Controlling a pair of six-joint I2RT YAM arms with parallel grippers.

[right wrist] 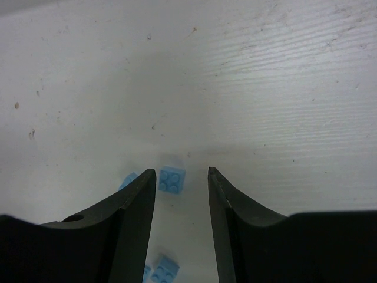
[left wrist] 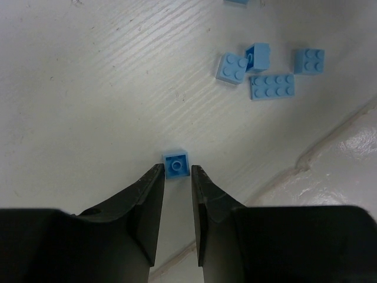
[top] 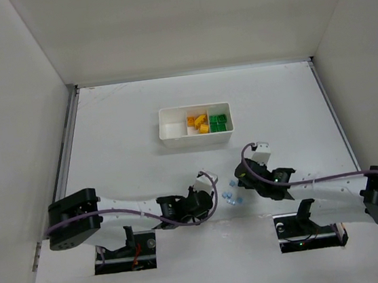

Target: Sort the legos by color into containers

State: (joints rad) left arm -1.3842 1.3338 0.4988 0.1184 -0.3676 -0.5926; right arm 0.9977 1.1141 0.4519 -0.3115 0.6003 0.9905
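Legos [top: 233,198] in light blue are lying loose between the two grippers, and the left gripper [left wrist: 177,170], fingers narrowly parted either side of one blue brick [left wrist: 177,163] with contact not discernible, is calling for centred, square closure, while the right gripper [right wrist: 181,172] is hovering open, empty.

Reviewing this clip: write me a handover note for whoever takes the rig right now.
Left gripper: fingers flank one blue brick at their tips; pinched or not, cannot tell.
Right gripper: open, above the other blue bricks.
Tray: yellow-orange bricks in the middle compartment, green bricks in the right, left compartment empty.
Done: yellow-orange and green sorted.
To do: all blue bricks, on the table near the arms, go into the empty compartment.
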